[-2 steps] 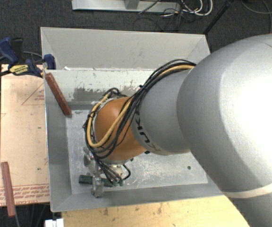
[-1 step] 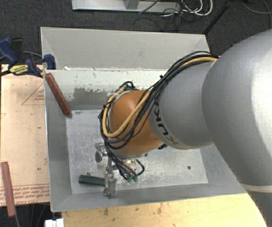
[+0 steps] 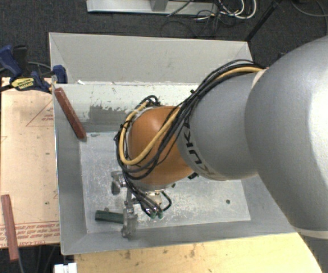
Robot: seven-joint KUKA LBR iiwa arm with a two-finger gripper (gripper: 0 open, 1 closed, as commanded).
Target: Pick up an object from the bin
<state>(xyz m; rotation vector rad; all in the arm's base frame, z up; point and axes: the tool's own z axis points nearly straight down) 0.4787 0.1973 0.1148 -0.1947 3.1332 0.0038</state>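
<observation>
Beside pincer (image 3: 128, 223), green bar (image 3: 106, 215), lengthwise left-right.

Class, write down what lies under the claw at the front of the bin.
A small dark green bar lies on the bin floor, one end reaching the claw. Whether they touch is hidden, as is the floor beneath the arm.

Small dark green bar (image 3: 108, 216); flat; front-left floor
</observation>
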